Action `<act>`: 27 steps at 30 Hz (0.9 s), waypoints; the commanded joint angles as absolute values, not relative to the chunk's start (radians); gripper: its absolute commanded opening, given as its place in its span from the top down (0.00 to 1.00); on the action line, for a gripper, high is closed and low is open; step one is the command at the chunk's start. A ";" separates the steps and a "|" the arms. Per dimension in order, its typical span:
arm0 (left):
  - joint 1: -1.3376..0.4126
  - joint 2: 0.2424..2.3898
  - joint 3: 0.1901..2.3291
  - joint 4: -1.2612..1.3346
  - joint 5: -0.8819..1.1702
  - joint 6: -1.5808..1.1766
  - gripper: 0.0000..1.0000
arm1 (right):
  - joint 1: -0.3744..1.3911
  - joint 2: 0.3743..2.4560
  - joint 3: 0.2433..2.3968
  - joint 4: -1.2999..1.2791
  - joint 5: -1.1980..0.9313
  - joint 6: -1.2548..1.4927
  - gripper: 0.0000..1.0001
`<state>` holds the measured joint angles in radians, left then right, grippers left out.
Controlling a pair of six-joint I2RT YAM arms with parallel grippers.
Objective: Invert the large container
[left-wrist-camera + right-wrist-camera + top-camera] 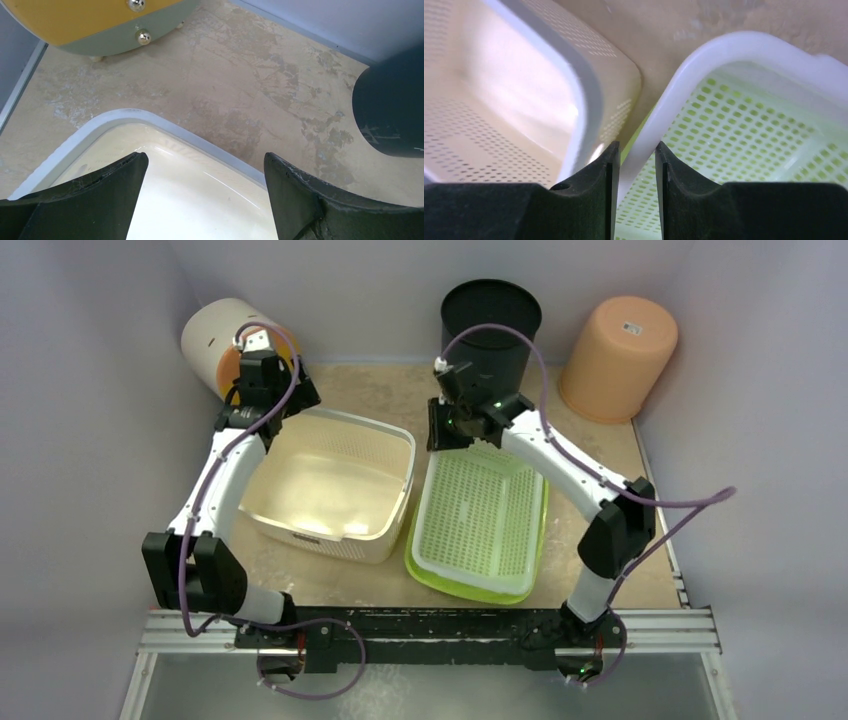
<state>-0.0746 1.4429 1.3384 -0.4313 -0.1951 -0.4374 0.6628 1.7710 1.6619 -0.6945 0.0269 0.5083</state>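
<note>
Top external view shows the large container (330, 538) standing upright with its open side up, at about 9 o'clock from the middle of the table (380, 390). Just beside it, on its 3 o'clock side, the white perforated basket (480, 510) sits inside the lime-green tub (455, 585). The left gripper (262, 390) hangs over the container's corner at 11 o'clock. In the left wrist view its jaws stand wide apart with nothing between them but air. One finger (100, 195) is over the cream inside, and the other is over the rim and the table beyond it. The right gripper (447, 425) is at the white basket's corner at 11 o'clock, close to the gap between the two bins. In the right wrist view its fingers (596, 175) leave only a narrow slit, and the basket's white rim shows in that slit. I cannot tell if they pinch the rim or only hover above it. At the back wall a black pot (490, 325) stands at 12 o'clock, an orange bucket (618, 355) rests at 2 o'clock, and a cream cylinder (212, 335) lies at 10 o'clock.
</note>
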 commanded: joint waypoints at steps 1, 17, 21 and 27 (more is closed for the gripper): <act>-0.072 1.394 1.372 -0.417 -0.221 -0.440 0.12 | 0.664 1.639 1.851 -0.687 0.046 0.471 1.00; -0.072 1.353 1.389 -0.456 -0.256 -0.450 0.12 | 0.656 1.509 2.007 -0.657 0.172 0.457 1.00; -0.072 1.346 1.397 -0.467 -0.259 -0.450 0.12 | 0.638 1.424 1.870 -0.619 0.195 0.475 1.00; -0.072 1.344 1.404 -0.478 -0.258 -0.443 0.12 | 0.635 1.387 1.764 -0.681 0.157 0.366 0.88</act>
<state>-0.0746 1.3815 1.3560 -0.4885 -0.2432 -0.4366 0.6384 1.3903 1.8030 -0.6685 0.1680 0.4522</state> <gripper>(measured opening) 0.877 0.060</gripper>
